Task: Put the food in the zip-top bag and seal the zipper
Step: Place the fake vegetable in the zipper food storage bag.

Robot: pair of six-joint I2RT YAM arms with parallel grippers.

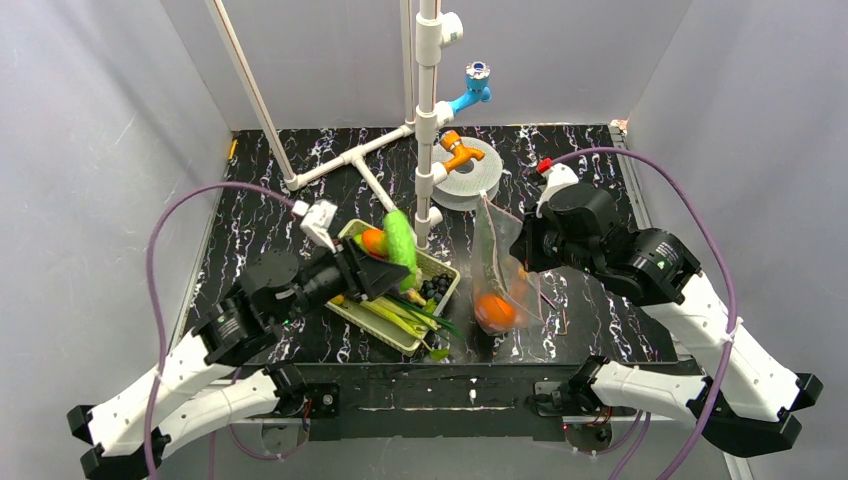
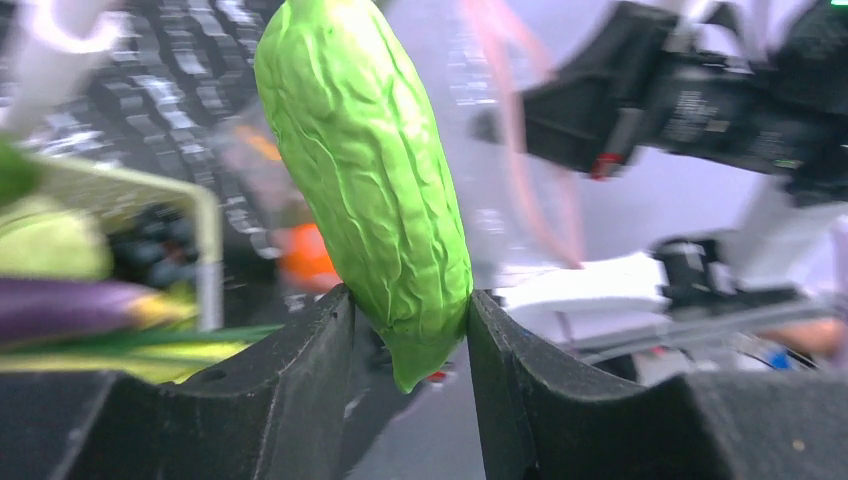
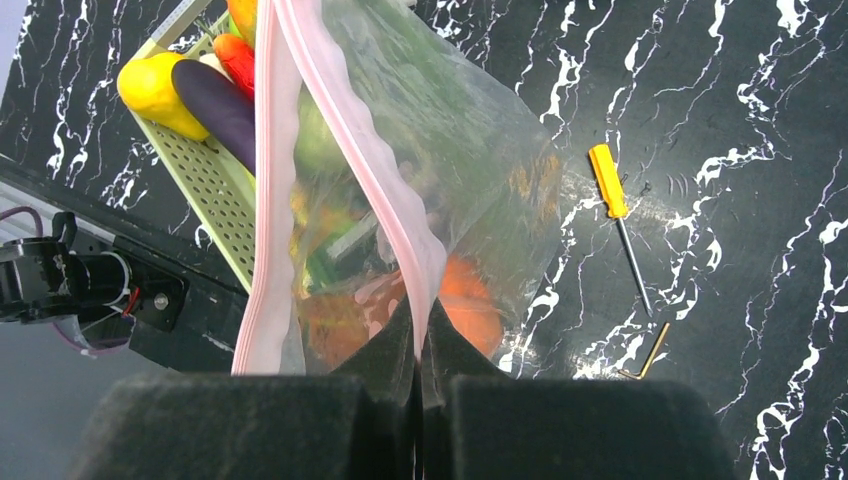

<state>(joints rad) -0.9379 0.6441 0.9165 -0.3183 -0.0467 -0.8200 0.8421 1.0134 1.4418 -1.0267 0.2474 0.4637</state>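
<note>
The job is partway through. The right gripper (image 3: 420, 330) is clamped shut on one side of the pink zipper (image 3: 350, 150), holding the clear bag (image 1: 500, 270) up at the middle of the table with its mouth gaping toward the left. At least one orange fruit (image 1: 494, 310) already sits at the bottom of the bag, near the front edge.

The left gripper (image 2: 408, 310) pinches the lower end of the green cucumber (image 2: 370, 180) and holds it upright above the green basket (image 3: 215, 190), just left of the bag — not yet inside it.

Other pieces lie in the basket, among them a yellow piece (image 3: 155, 90) and a purple one (image 3: 220, 100). So the cucumber has to go in, probably more food after it, and then the zipper — now wide open — has to be pressed closed along its length.
</note>
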